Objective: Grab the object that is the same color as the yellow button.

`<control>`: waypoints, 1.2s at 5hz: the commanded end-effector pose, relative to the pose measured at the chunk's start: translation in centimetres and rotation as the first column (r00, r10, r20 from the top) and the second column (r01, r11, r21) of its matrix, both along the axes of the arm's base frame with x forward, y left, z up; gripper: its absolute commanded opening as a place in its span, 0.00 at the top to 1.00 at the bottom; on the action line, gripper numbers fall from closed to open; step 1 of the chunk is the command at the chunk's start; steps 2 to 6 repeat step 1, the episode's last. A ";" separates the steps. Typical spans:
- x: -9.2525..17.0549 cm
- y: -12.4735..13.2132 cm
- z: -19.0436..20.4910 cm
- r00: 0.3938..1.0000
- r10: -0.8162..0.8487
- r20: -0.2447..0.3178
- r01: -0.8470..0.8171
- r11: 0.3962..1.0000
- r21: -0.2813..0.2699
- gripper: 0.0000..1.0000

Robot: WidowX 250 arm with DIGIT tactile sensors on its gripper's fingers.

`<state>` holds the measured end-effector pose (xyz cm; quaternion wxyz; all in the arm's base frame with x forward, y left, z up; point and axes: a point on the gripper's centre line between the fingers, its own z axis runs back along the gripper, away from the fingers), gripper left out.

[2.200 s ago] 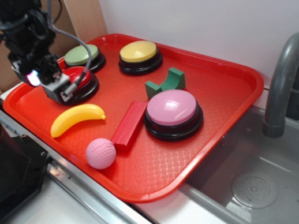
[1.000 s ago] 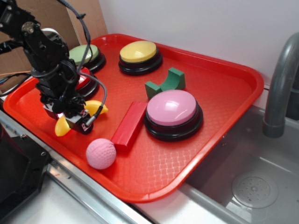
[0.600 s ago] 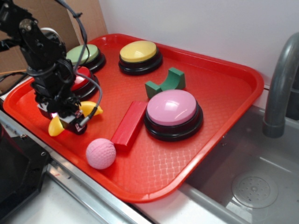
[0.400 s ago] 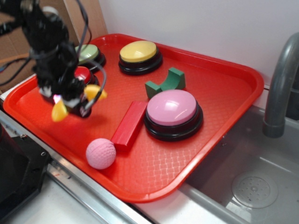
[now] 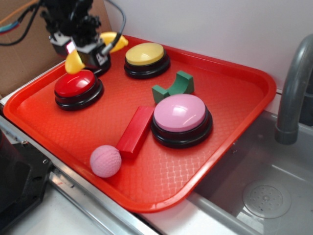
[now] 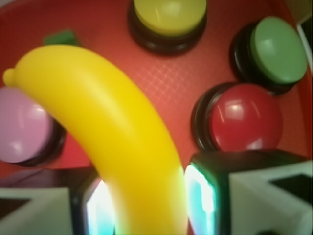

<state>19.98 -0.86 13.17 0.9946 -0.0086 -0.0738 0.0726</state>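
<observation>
One hand [image 5: 85, 49], fingers pinching the yellow toy banana [image 6: 112, 142] at mid-length, held up in the air over the back-left of the red tray [image 5: 244, 98], above the red button [image 5: 77, 87] & w/ the green button hidden behind it. Yellow button [image 5: 145, 55] sits just right of the hand. Pink ball [image 5: 105, 160] & red block [image 5: 135, 129] lie near the tray's front.

We can't spot any readable text, labels, brand names or numbers anywhere in either view; nothing on show carries a single letter we can make out.
</observation>
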 end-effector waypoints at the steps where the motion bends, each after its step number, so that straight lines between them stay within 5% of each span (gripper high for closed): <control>1: 1.6 0.3 2.3 0.995 -0.100 -0.001 0.100 0.993 0.057 1.00; 6: 1.6 0.3 2.3 0.995 -0.100 -0.001 0.100 0.993 0.057 1.00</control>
